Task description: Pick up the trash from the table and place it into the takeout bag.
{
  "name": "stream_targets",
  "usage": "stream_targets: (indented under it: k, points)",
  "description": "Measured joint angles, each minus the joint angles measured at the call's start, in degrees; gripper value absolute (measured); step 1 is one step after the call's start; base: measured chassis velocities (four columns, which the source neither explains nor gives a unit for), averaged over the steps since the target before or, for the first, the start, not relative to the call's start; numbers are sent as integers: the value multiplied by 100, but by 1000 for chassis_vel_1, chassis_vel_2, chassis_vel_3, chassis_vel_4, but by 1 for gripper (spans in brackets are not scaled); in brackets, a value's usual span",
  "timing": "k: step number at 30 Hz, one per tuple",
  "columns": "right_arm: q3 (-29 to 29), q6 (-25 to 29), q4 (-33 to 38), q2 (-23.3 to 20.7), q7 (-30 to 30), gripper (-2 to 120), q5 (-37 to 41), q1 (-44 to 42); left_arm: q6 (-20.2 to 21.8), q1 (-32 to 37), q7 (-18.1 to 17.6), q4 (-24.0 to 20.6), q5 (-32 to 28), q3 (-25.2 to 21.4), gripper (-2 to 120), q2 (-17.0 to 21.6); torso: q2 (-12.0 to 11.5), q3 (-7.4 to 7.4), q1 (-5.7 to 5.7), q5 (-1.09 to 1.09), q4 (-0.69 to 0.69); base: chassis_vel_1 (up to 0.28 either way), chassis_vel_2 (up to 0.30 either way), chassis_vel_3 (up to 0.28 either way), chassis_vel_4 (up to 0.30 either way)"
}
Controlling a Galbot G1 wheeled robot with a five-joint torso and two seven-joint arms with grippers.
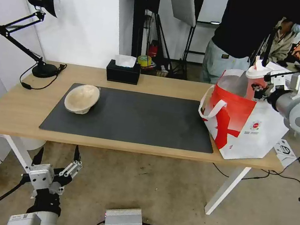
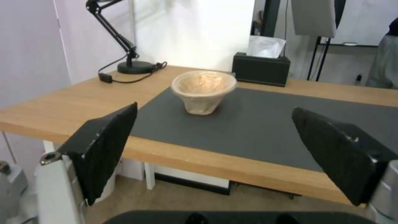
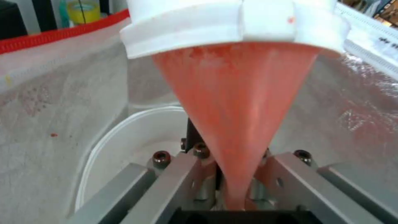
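Right gripper (image 1: pixel 261 88) is clamped on the tall red drink cup with white lid (image 1: pixel 257 80), its metal fingers (image 3: pixel 286 168) pressed against both sides of the cup's narrow lower end. In the right wrist view the red cup body (image 3: pixel 236 105) tapers down between the fingers and the white lid (image 3: pixel 232 25) flares wide at the far end. Cup and gripper are positioned over the open mouth of the large white takeout bag with red panel, white strap handles and silver foil lining (image 1: pixel 243 130). Inside the bag, below the cup, lies the white round bowl (image 3: pixel 124 146) against the foil lining (image 3: pixel 49 102).

Bag stands on the right end of the long light-wood table on white legs (image 1: pixel 19 108), partly on the large dark grey mat (image 1: pixel 137 120).

Beige pulp bowl (image 1: pixel 82 98) rests on the left part of the mat, well apart from the bag. Black tissue box (image 1: pixel 123 71) sits behind the mat; black desk lamp (image 1: pixel 38 32) stands at the far left corner.

Left gripper (image 1: pixel 57 166) is held in front of the table's front edge, fingers (image 2: pixel 104 149) spread wide, holding nothing, facing the pulp bowl (image 2: pixel 204 91)
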Motion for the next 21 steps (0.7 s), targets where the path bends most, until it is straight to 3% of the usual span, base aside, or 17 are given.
stream_targets:
  k: [10,21]
  points:
    - [-31,4,30,-79,-66,3,-7,-51,-2,-22,-3,4,-3,5,100,-6,0,0,0,0,0,0,0,0,0]
    - [147,6,131,-150,-187,39,-124,-181,-4,-11,-19,-20,-6,-27,100,-3,0,0,0,0,0,0,0,0,0]
